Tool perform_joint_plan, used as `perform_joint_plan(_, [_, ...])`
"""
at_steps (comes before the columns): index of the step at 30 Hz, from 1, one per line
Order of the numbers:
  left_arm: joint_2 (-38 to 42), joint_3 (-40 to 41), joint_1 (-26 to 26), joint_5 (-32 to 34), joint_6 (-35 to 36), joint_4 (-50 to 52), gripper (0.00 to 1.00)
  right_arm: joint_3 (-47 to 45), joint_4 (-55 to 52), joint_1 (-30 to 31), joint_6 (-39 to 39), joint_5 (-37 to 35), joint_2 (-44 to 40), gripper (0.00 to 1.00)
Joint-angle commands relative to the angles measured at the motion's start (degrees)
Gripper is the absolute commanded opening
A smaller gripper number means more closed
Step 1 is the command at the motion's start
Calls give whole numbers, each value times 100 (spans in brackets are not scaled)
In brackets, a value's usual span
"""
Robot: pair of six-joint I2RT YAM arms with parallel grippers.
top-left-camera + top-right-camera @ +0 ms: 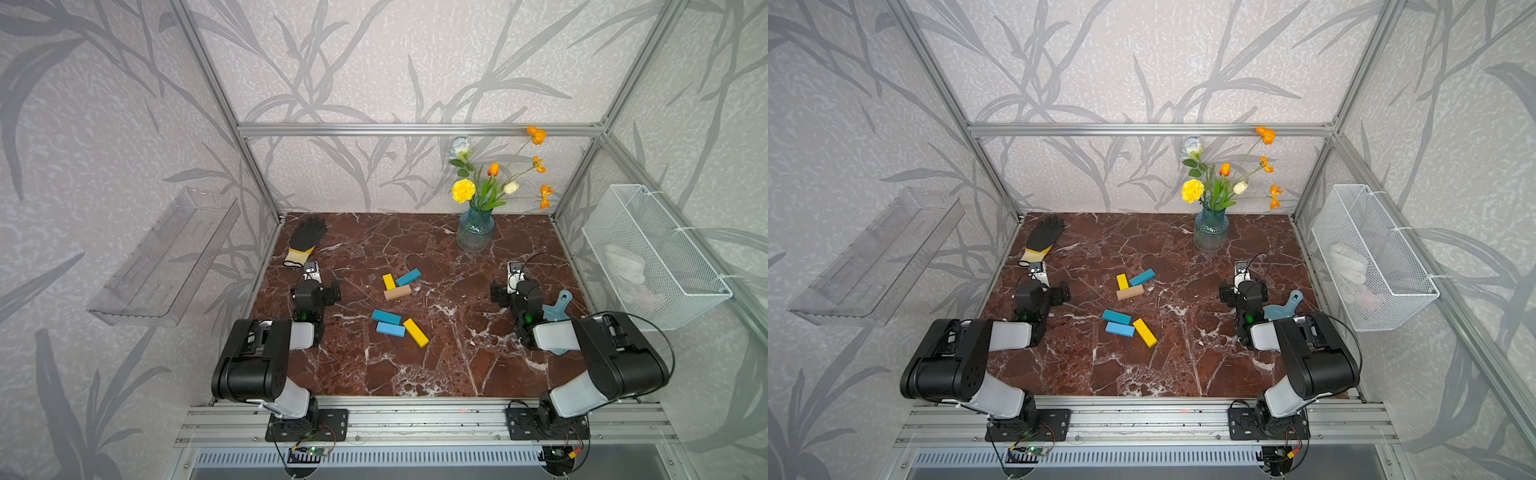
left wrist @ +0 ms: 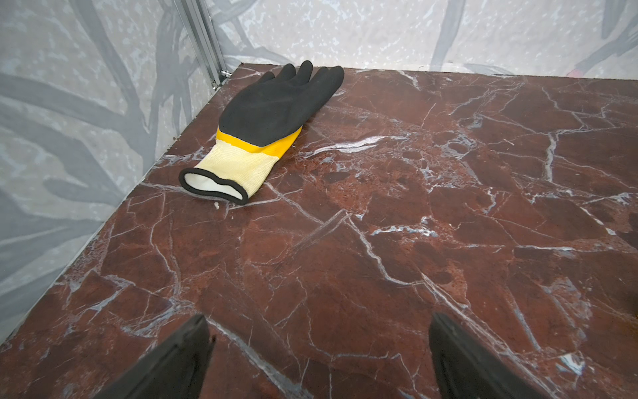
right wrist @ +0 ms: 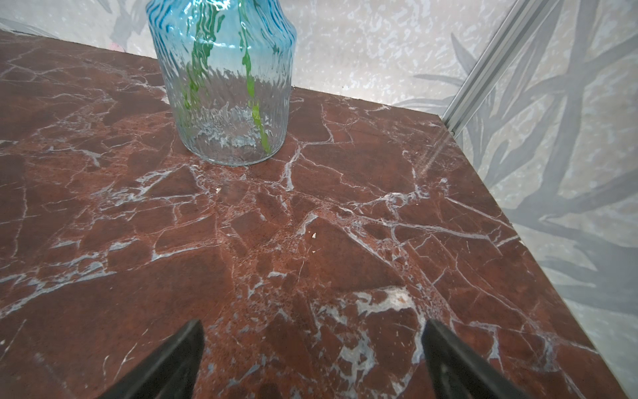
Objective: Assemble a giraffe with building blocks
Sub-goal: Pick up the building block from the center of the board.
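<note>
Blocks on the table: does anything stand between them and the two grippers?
Nothing visible does. The blocks lie loose mid-table, with bare table between them and the open left gripper and open right gripper. The glove, vase and scoop sit outside those paths.

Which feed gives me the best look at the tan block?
Both top views, equally: the tan block lies whole and unobstructed beside a yellow block and a teal block. Neither wrist view shows it; the left sees the glove, the right the vase.
</note>
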State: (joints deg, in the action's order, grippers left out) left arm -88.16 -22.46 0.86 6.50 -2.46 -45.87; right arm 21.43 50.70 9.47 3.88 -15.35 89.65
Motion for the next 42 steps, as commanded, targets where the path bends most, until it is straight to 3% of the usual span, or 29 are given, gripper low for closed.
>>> perform_joint_plan(1, [115, -67, -11, 17, 44, -48, 99, 93, -46, -20, -68, 15, -114, 99])
perform_joint_plan(6, [149, -12, -12, 8, 135, -237, 99, -232, 311, 74, 102, -11, -500, 99])
perform_joint_plan(7, [323, -30, -116, 107, 265, -191, 99, -306, 467, 301, 274, -489, -704, 99])
perform_joint_plan(8, [729, -260, -258, 441, 293, 615, 99, -214, 156, 598, 412, -1112, -1042, 99])
perform_joint_plan(10, [1314, -742, -655, 973, 389, 1797, 99, 204, -1327, 785, 490, -1006, -1811, 99])
perform_joint_plan(12, [1718, -947, -982, 1140, 149, 2070, 99, 794, -2891, 886, 194, -885, -2495, 99])
perform_joint_plan(14, [2080, -1191, -1052, 587, -736, 2538, 99, 1291, -4049, 1030, -638, -1365, -2995, 99])
perform_joint_plan(16, [2268, -1336, -1083, -390, -1383, 2686, 99, 1746, -5172, 1127, -1280, -1387, -3450, 99])
perform_joint_plan(18, [2300, -1292, -1264, -1039, -1555, 2339, 99, 2077, -5898, 1444, -1165, -1431, -3694, 99])
perform_joint_plan(23, [1698, -1383, -1572, -2024, -2571, 1534, 99, 2607, -6931, 2997, 89, -2445, -3446, 99])
perform_joint_plan(26, [1081, -1834, -1598, -2551, -3209, 2043, 99, 2636, -7072, 3498, -351, -3003, -3153, 99])
perform_joint_plan(29, [595, -2138, -1671, -3146, -3385, 2357, 99, 2840, -7861, 3579, -1032, -2120, -3155, 99])
perform_joint_plan(30, [539, -2295, -1721, -3124, -3290, 2705, 99, 2870, -8019, 3579, -1243, -1803, -3212, 100])
perform_joint_plan(33, [449, -2933, -1965, -2452, -2425, 4223, 94, 2704, -8160, 3596, -1741, -829, -3501, 89])
perform_joint_plan(36, [-171, -3768, -2011, -2224, -1807, 5289, 93, 2471, -8300, 3605, -2197, -584, -3616, 85])
perform_joint_plan(38, [-732, -4649, -2011, -1952, -1451, 6220, 85, 2404, -8471, 3630, -2360, -544, -3578, 85])
perform_joint_plan(42, [-1458, -5374, -2036, -1822, -1314, 7006, 75, 2268, -8663, 3810, -2480, -551, -3644, 84])
